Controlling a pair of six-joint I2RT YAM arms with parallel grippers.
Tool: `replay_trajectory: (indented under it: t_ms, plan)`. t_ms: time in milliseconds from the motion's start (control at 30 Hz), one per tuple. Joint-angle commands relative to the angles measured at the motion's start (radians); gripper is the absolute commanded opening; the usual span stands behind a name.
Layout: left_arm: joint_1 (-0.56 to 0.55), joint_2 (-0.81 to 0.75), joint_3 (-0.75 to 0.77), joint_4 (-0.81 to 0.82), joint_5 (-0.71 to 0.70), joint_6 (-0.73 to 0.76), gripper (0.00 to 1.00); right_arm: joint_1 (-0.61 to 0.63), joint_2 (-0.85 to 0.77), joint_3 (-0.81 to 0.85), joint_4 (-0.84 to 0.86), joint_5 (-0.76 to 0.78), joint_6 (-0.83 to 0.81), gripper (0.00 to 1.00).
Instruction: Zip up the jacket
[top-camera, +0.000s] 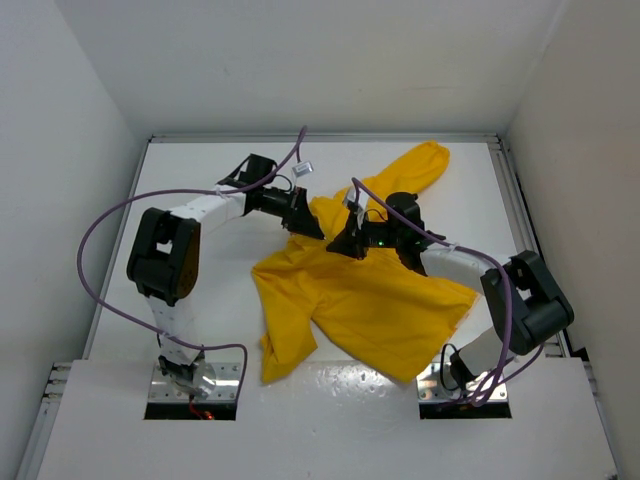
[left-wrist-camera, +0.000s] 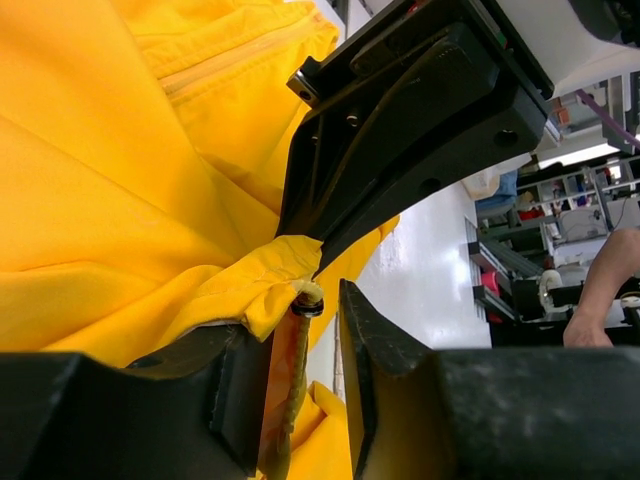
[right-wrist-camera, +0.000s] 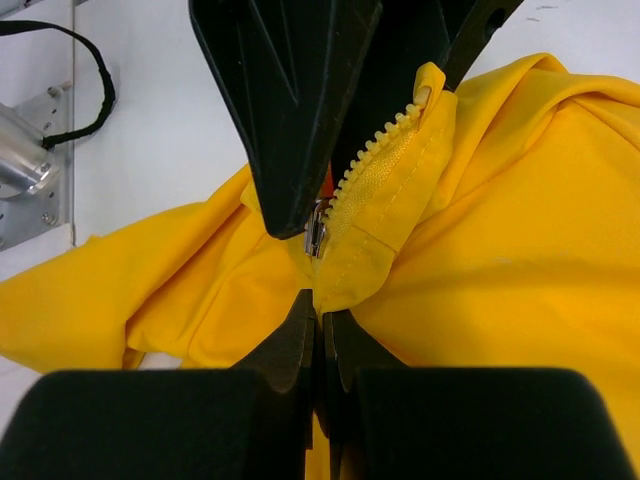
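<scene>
The yellow jacket (top-camera: 370, 300) lies crumpled in the middle of the white table, one sleeve (top-camera: 425, 160) reaching to the back. Both grippers meet at its upper front edge. My right gripper (top-camera: 348, 243) is shut on the jacket fabric just below the metal zipper slider (right-wrist-camera: 317, 228), pinched at its tips (right-wrist-camera: 320, 305). The zipper teeth (right-wrist-camera: 375, 160) run up from the slider between the left gripper's fingers (right-wrist-camera: 290, 110). My left gripper (top-camera: 308, 225) has its jaws apart (left-wrist-camera: 312, 320), with a yellow zipper strand (left-wrist-camera: 298, 360) hanging in the gap and fabric (left-wrist-camera: 100, 200) draped over one finger.
The right gripper's black body (left-wrist-camera: 420, 130) sits right above the left fingers. Purple cables (top-camera: 100, 240) loop off both arms. White walls enclose the table (top-camera: 200, 180) on three sides. A metal mount (right-wrist-camera: 20, 170) shows at the left of the right wrist view.
</scene>
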Motion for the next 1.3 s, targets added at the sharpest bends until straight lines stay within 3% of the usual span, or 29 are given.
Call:
replay_trajectory:
  t_ms: [0,133,367,500,600,1200,1233,1267]
  plan:
    - [-0.017,0.013,0.007,0.031,0.014,-0.002,0.36,0.012,-0.032,0.05,0.038,-0.017,0.014,0.0]
    - [-0.026,0.013,0.016,0.031,0.014,-0.002,0.3,0.012,-0.029,0.056,0.041,-0.019,0.019,0.0]
    - [-0.026,0.022,0.016,0.031,0.014,-0.002,0.28,0.018,-0.023,0.062,0.049,-0.02,0.022,0.0]
    - [-0.026,0.031,0.025,0.031,0.032,-0.002,0.08,0.021,-0.026,0.055,0.042,-0.02,0.01,0.0]
    - [-0.005,0.031,0.025,0.031,0.081,-0.002,0.0,0.018,-0.044,0.02,0.038,-0.017,-0.018,0.0]
    - [0.26,0.105,0.26,0.031,0.075,-0.031,0.0,0.007,-0.096,-0.079,0.013,0.035,-0.061,0.0]
    - [0.26,0.105,0.272,0.031,0.023,-0.031,0.07,0.007,-0.072,-0.047,0.007,0.053,-0.061,0.08]
    - [0.274,0.105,0.284,0.031,-0.012,-0.031,0.14,0.009,-0.06,-0.028,-0.011,0.082,-0.04,0.25]
